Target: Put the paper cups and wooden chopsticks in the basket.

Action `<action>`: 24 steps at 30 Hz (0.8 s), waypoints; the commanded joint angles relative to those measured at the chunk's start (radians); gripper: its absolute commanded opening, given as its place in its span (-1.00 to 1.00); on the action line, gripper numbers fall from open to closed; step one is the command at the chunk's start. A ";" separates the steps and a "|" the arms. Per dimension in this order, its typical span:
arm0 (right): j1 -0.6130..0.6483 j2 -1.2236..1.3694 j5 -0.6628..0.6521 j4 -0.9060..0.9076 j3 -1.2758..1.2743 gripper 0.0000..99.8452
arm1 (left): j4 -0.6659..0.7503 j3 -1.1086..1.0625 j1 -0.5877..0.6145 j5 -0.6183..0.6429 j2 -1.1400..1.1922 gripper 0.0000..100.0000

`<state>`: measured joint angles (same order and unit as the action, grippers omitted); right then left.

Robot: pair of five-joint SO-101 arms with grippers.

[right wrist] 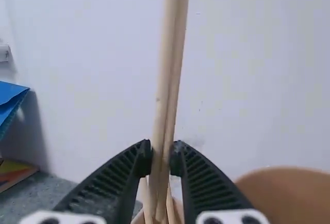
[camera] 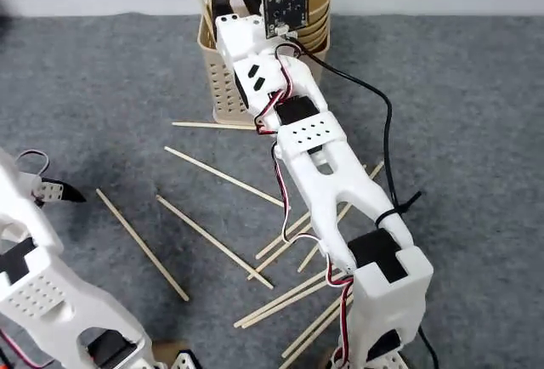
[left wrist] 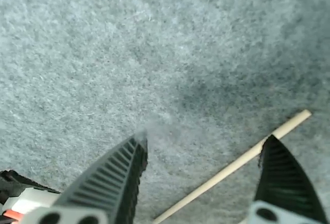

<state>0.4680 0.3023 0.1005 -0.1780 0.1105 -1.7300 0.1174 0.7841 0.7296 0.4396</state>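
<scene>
Over basket (camera: 219,88), right arm (camera: 323,161) outstretched, tool (right wrist: 160,155) pinching chopsticks (right wrist: 170,53) (upright).

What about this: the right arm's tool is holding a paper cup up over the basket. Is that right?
Not quite. The right arm's tool is shut on wooden chopsticks, not on a paper cup; the right wrist view shows them pinched upright between its fingers. The rest is right: it holds them up over the basket.

Stacked paper cups (camera: 316,20) stand in the basket (camera: 223,88); loose chopsticks (camera: 217,242) litter the carpet (camera: 102,88) in front of it.
</scene>
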 commanded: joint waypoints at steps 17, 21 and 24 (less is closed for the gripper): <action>0.002 -0.053 -0.008 -0.016 0.072 -0.84 | -0.025 -0.002 0.002 -0.006 -0.071 -0.34; 0.059 -0.145 -0.008 0.082 0.072 -0.84 | -0.025 0.005 0.003 -0.008 -0.072 -0.34; 0.105 -0.213 -0.008 0.222 0.072 -0.84 | -0.026 0.021 0.003 -0.009 -0.094 -0.34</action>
<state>0.5340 0.2102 0.1005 -0.0629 0.1105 -1.7300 0.1174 0.7841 0.7296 0.4396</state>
